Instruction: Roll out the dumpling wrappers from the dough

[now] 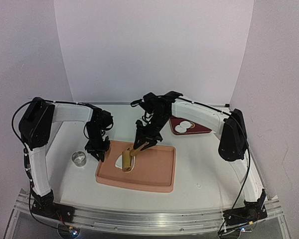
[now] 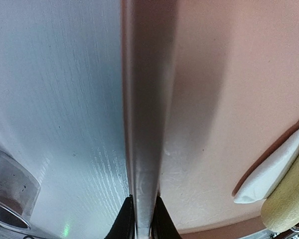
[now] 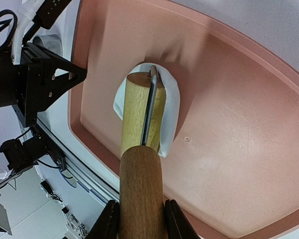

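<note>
The dough (image 1: 120, 162) is a flat white sheet at the left end of the pink tray (image 1: 159, 172). It also shows in the right wrist view (image 3: 172, 102) and the left wrist view (image 2: 271, 172). My right gripper (image 1: 141, 141) (image 3: 142, 206) is shut on the handle of a wooden rolling pin (image 3: 141, 184), whose roller (image 1: 126, 161) rests on the dough. My left gripper (image 1: 98, 151) (image 2: 143, 201) is shut on the tray's left rim (image 2: 142, 124). Two dumpling wrappers (image 1: 183, 127) lie on a dark red plate (image 1: 202, 129) at the back right.
A clear cup stands on the white table left of the tray, close to my left gripper; it shows in the left wrist view (image 2: 10, 191). White walls close in the back and sides.
</note>
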Robot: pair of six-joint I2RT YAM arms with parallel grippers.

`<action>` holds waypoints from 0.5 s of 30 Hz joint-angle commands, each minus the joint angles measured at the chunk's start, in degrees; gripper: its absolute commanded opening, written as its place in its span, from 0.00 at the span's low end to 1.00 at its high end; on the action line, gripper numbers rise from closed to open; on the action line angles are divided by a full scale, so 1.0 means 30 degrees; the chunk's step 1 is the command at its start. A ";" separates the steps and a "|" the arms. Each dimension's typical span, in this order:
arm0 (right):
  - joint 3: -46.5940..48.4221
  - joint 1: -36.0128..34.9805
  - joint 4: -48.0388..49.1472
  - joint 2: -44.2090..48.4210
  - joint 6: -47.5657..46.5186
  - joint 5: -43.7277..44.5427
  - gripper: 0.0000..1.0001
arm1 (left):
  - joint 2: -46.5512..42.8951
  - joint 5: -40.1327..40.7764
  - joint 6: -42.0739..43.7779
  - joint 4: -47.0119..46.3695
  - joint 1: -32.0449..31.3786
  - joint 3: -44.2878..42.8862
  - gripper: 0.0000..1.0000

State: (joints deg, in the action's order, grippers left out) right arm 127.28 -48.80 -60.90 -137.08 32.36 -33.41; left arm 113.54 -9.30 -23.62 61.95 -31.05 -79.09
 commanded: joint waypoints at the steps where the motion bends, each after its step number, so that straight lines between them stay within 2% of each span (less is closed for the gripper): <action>1: -0.1938 -0.1107 -0.0774 -0.4898 0.0696 0.8349 0.00 | -0.0714 -0.0707 0.0072 -0.0798 -0.0126 0.0243 0.02; 15: -0.2189 -0.1194 -0.0839 -0.5792 0.1452 0.9530 0.00 | -0.1469 -0.0928 0.0423 -0.1632 -0.0122 0.1187 0.02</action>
State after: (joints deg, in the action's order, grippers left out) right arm 128.11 -51.55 -55.11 -138.67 35.14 -32.49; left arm 111.59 -9.30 -23.57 59.24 -30.94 -76.55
